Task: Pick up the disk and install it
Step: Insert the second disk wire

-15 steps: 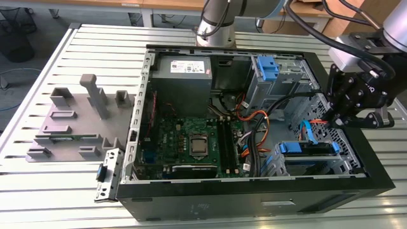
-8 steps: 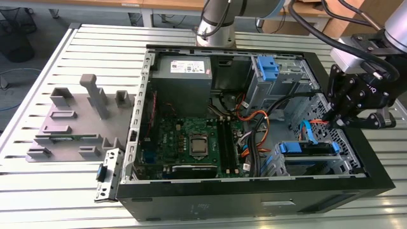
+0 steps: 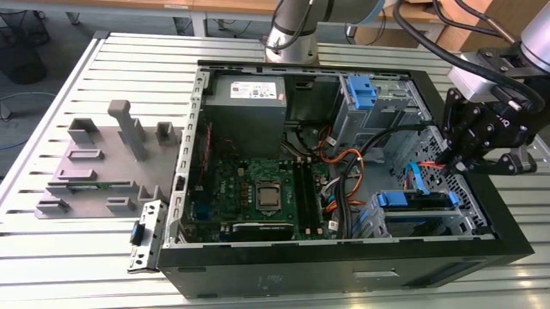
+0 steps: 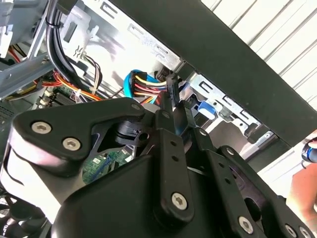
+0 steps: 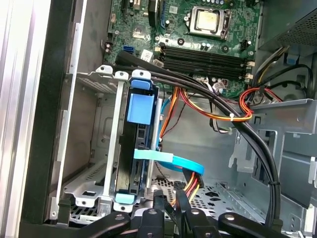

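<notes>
The open computer case [image 3: 344,257] lies flat on the slatted table [image 3: 51,129]. The disk [image 5: 138,144] sits in the drive cage [image 5: 111,148] in the case's front corner, blue frame outward. My gripper [image 3: 485,161] hovers over that corner; fingers slightly apart, gripping the power cable.

My disk [image 5: 133,158] stands on edge in its metal bay, dark body, blue carrier frame with a blue tab on top, light-blue cable at its end, blue frame [image 3: 415,200] near the case's front corner.
</notes>
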{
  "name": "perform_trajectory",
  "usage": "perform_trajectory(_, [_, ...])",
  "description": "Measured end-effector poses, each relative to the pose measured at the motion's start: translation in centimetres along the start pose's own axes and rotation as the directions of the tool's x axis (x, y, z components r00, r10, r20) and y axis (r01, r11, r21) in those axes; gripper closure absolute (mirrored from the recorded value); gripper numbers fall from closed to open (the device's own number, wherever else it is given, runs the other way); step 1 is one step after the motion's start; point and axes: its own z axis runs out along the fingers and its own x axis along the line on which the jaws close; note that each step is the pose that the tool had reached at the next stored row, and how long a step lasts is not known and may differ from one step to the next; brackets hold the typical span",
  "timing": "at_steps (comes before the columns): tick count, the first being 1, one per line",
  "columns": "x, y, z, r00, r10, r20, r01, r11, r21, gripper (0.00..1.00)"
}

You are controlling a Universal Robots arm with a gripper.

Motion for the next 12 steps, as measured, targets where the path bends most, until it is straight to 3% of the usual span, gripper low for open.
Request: perform_trajectory(12, [0.03,-0.19,0.29,0.9982,-0.06,-0.0002,0.06,0.9982,-0.0033,0.76])
